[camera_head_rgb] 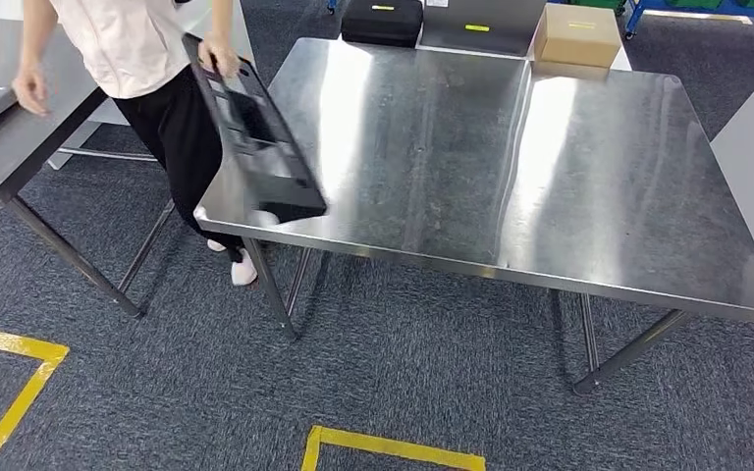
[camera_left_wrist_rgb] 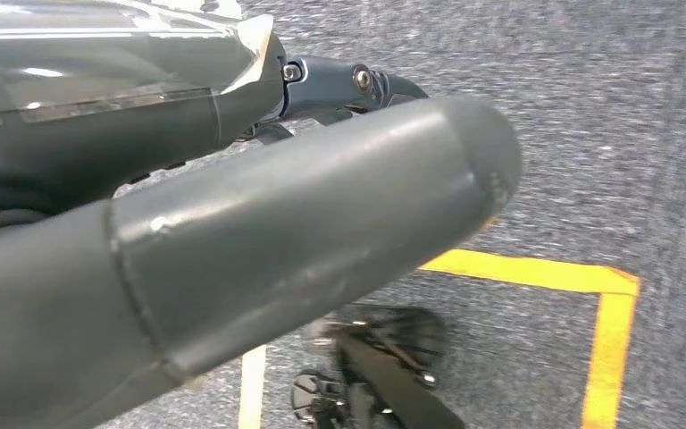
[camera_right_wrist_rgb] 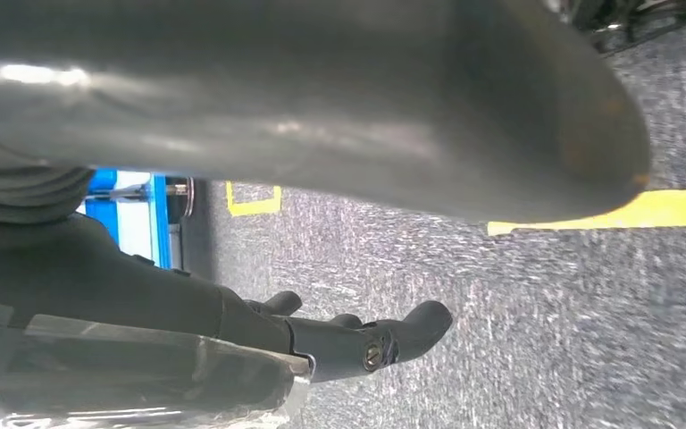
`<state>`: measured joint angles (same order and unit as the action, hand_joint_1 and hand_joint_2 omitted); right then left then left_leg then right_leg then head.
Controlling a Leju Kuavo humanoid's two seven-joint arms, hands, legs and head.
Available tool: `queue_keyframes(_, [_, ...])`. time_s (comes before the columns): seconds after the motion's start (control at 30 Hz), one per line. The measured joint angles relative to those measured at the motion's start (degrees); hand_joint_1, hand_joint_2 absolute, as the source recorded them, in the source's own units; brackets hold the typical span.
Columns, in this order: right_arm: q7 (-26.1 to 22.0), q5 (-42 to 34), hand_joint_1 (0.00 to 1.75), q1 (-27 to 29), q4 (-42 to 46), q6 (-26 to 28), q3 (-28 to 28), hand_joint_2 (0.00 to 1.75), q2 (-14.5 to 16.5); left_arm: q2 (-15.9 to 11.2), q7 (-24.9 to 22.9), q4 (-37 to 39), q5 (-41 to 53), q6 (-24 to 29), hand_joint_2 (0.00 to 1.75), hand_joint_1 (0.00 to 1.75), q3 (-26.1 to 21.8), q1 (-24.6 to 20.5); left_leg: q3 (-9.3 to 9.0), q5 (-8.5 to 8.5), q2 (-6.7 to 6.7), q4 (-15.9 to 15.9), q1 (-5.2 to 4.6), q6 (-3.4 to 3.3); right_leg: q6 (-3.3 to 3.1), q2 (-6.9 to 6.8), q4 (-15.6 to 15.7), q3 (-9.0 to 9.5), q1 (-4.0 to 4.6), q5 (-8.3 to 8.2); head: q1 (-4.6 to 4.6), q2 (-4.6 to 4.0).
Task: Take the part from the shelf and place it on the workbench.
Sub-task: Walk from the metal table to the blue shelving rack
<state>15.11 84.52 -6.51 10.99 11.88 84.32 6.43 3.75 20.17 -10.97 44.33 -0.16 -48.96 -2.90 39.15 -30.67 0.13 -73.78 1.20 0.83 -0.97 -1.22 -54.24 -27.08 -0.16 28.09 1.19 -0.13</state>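
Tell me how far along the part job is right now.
Looks nearly done: the black part is at the steel workbench, tilted, its lower end on the near-left corner. A person's hand holds its upper end. The left hand and right hand hang over carpet, holding nothing. Left: the part lying flat and let go.

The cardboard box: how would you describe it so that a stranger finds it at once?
Start at the big steel workbench in the head view and go to its far edge. The cardboard box stands there, towards the right. It is brown with a yellow label, while the case beside it is black.
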Motion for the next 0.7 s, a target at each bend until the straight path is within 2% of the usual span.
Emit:
queue_keyframes(0.03, [0.0,0.0,0.0,0.0,0.0,-0.1,0.0,0.0,0.0,0.0,-0.1,0.0,0.0,0.0,0.0,0.0,0.0,0.0,-2.09,1.76,0.0,1.3,0.23,0.1,0.26,0.0,-0.7,-1.12,-0.04,-0.42,0.01,0.0])
queue_keyframes(0.07, [0.1,0.0,0.0,0.0,0.0,-0.1,0.0,0.0,0.0,0.0,-0.1,0.0,0.0,0.0,0.0,0.0,0.0,-0.1,-4.99,2.47,-0.04,4.6,0.43,0.17,0.5,0.02,-1.4,-2.04,-0.04,-0.68,0.03,0.0])
queue_keyframes(0.13, [0.2,0.0,0.0,-0.1,0.0,-0.2,0.0,0.0,-0.1,0.1,-0.1,0.0,0.0,0.0,0.0,0.0,0.0,-0.4,-10.48,1.32,-0.25,12.2,0.42,-0.06,1.18,0.01,-2.7,-3.54,0.08,-1.17,0.07,0.0])
queue_keyframes(0.17, [0.3,0.0,0.0,-0.1,0.0,-0.2,0.0,0.0,-0.1,0.1,-0.2,0.0,0.1,0.0,0.0,0.0,0.0,-0.6,-11.85,0.39,-0.34,14.6,0.24,-0.31,1.63,-0.03,-3.0,-4.07,0.11,-1.54,0.13,0.0])
queue_keyframes(0.2, [0.4,0.0,0.0,-0.2,0.0,-0.2,0.0,0.0,-0.1,0.1,-0.2,0.0,0.1,0.0,0.0,0.0,0.0,-0.6,-12.16,0.05,-0.39,15.8,-0.01,-0.72,2.12,-0.06,-3.2,-4.49,0.08,-2.01,0.11,0.0])
queue_keyframes(0.23, [0.4,-0.1,0.0,-0.2,0.0,-0.2,0.0,0.0,-0.1,0.1,-0.2,0.0,0.1,0.0,0.0,0.0,0.0,-0.7,-11.72,0.28,-0.34,16.1,-0.12,-1.26,2.67,-0.03,-3.2,-4.83,0.13,-2.45,0.11,0.0])
queue_keyframes(0.27, [0.4,-0.1,0.0,-0.2,0.0,-0.2,0.0,0.0,-0.1,0.1,-0.2,0.0,0.2,0.0,0.0,0.0,0.0,-0.6,-11.24,0.75,-0.19,16.4,-0.12,-1.83,2.97,0.04,-3.4,-5.22,0.09,-2.43,0.11,0.0])
queue_keyframes(0.3, [0.5,-0.2,0.0,-0.1,0.0,-0.2,0.0,0.0,-0.1,0.1,-0.2,0.0,0.3,0.0,0.0,0.0,0.0,-0.6,-10.63,1.33,-0.06,16.6,-0.09,-2.47,3.01,0.18,-4.2,-5.78,0.13,-1.58,0.03,0.0])
queue_keyframes(0.33, [0.5,-0.3,0.0,0.0,0.0,-0.2,0.0,0.0,-0.1,0.1,-0.2,0.0,0.4,0.0,0.0,0.0,0.1,-0.6,-9.88,1.99,0.09,16.8,-0.07,-3.08,2.83,0.36,-6.1,-6.62,0.12,0.31,-0.04,0.0])
queue_keyframes(0.4, [0.5,-0.4,0.0,0.0,0.0,-0.2,0.0,0.0,0.0,0.1,-0.2,0.0,0.7,-0.1,0.0,0.0,0.1,-0.6,-8.2,3.32,0.26,16.9,-0.21,-3.71,2.26,0.68,-12.9,-8.8,-0.12,5.37,-0.2,0.0])
queue_keyframes(0.43, [0.5,-0.4,0.0,0.0,0.0,-0.2,0.1,0.0,0.0,0.1,-0.2,0.0,0.7,-0.1,0.0,0.0,0.1,-0.6,-7.27,4.03,0.34,16.8,-0.27,-3.76,2.35,0.77,-16.6,-9.51,-0.27,7.02,-0.24,0.0])
queue_keyframes(0.47, [0.5,-0.4,0.0,0.0,0.0,-0.2,0.1,0.0,0.1,0.1,-0.2,0.0,0.7,-0.1,0.0,0.0,0.1,-0.6,-6.45,4.76,0.42,16.8,-0.27,-3.64,2.84,0.82,-18.9,-9.55,-0.4,7.27,-0.23,0.0])
queue_keyframes(0.5, [0.5,-0.4,0.0,0.0,0.0,-0.2,0.1,0.0,0.0,0.1,-0.2,0.0,0.7,-0.1,0.0,0.0,0.1,-0.6,-5.62,5.46,0.49,16.8,-0.21,-3.44,3.6,0.83,-19.3,-8.73,-0.57,6.31,-0.24,0.0])
queue_keyframes(0.53, [0.4,-0.4,0.0,0.0,0.0,-0.2,0.1,0.0,0.0,0.1,-0.2,0.0,0.7,-0.1,0.0,0.0,0.1,-0.5,-4.83,6.15,0.54,16.7,-0.1,-3.17,4.41,0.84,-17.7,-7.0,-0.82,4.71,-0.22,0.0])
queue_keyframes(0.57, [0.3,-0.4,0.0,0.0,0.0,-0.2,0.1,0.0,0.0,0.1,-0.3,0.0,0.7,-0.1,0.0,0.0,0.1,-0.5,-4.13,6.81,0.56,16.7,0.0,-2.82,5.03,0.86,-14.4,-4.44,-1.1,3.27,-0.25,0.0])
queue_keyframes(0.6, [0.2,-0.3,0.0,0.0,0.0,-0.2,0.1,0.0,0.0,0.2,-0.3,0.0,0.7,-0.1,0.0,0.0,0.1,-0.5,-3.42,7.4,0.57,16.6,0.03,-2.4,5.31,0.94,-9.9,-1.3,-1.19,2.65,-0.28,0.0])
queue_keyframes(0.63, [0.0,-0.2,0.0,-0.1,0.0,-0.2,0.1,0.0,0.0,0.2,-0.3,0.0,0.7,-0.1,0.0,0.0,0.1,-0.6,-2.95,8.03,0.57,16.5,-0.02,-1.98,5.13,1.08,-5.4,1.38,-1.11,2.84,-0.25,0.0])
queue_keyframes(0.67, [-0.2,-0.2,0.0,0.0,0.0,-0.1,0.1,0.0,0.0,0.1,-0.4,0.0,0.7,-0.1,0.0,0.0,0.1,-0.6,-2.65,8.66,0.59,16.5,-0.11,-1.61,4.79,1.24,-2.2,3.11,-0.92,3.41,-0.23,0.0])
queue_keyframes(0.7, [-0.4,-0.2,0.0,0.0,0.0,0.1,0.0,0.0,0.0,0.1,-0.4,0.0,0.8,-0.1,0.0,0.0,0.1,-0.6,-2.46,9.29,0.6,16.6,-0.19,-1.33,4.42,1.37,-0.4,3.85,-0.62,3.96,-0.19,0.0])
